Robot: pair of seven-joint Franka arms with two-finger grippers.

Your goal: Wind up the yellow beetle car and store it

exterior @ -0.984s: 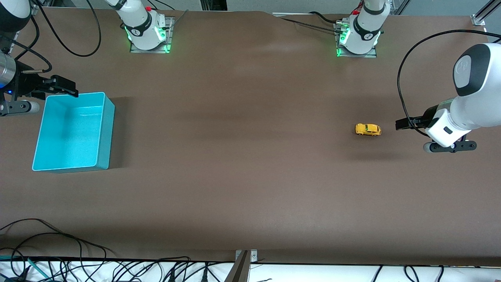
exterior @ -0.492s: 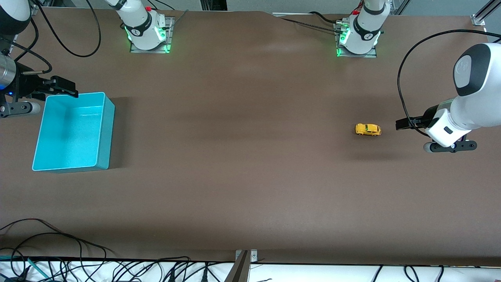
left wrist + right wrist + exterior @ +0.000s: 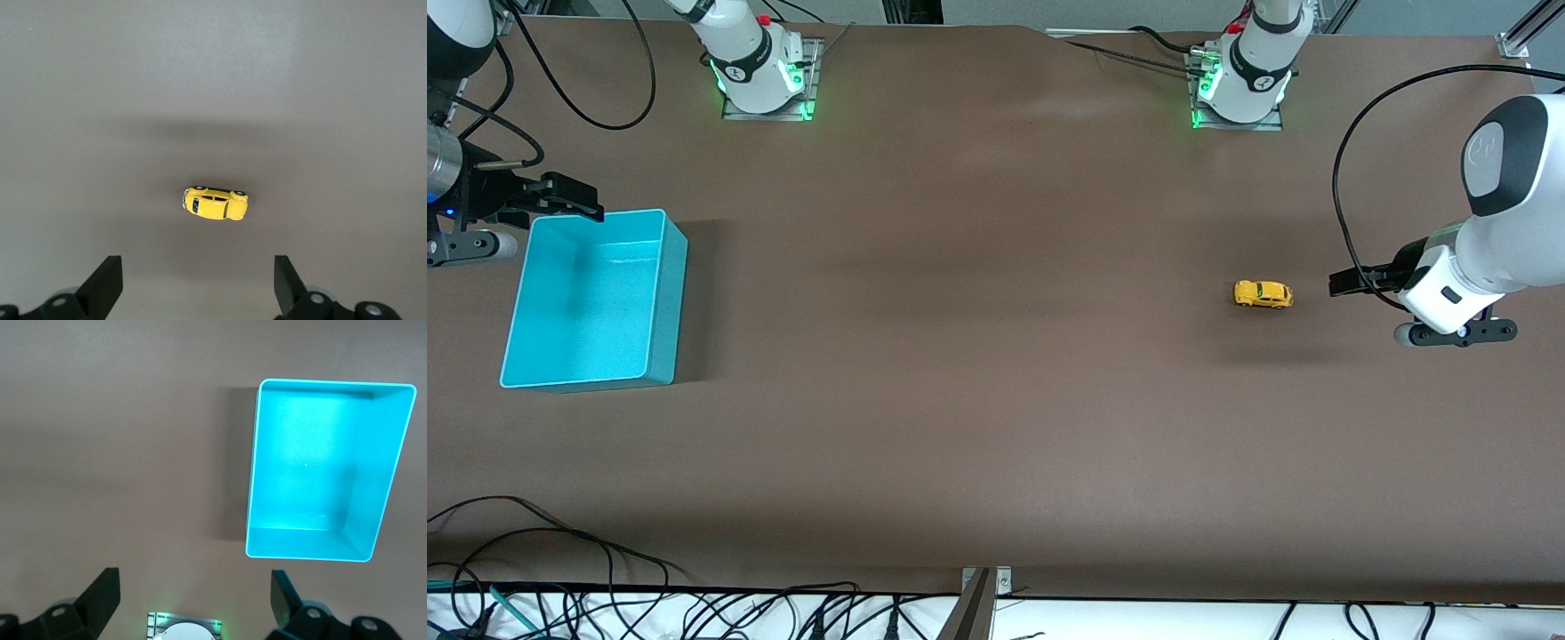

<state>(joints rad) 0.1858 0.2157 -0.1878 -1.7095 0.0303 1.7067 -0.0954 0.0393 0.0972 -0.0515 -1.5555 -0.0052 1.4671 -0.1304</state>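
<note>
The yellow beetle car [image 3: 1263, 294] stands on its wheels on the brown table toward the left arm's end; it also shows in the left wrist view [image 3: 215, 204]. My left gripper [image 3: 1347, 282] is open and empty, up in the air beside the car toward the table's end [image 3: 198, 283]. The turquoise bin [image 3: 591, 298] sits empty toward the right arm's end, also seen in the right wrist view [image 3: 327, 470]. My right gripper [image 3: 574, 197] is open and empty, hovering by the bin's corner farthest from the front camera [image 3: 195, 600].
The two arm bases [image 3: 765, 67] [image 3: 1240, 76] stand along the table edge farthest from the front camera. Cables [image 3: 560, 569] lie along the edge nearest that camera.
The left arm has barely moved. The car, the bin and the right gripper have not moved.
</note>
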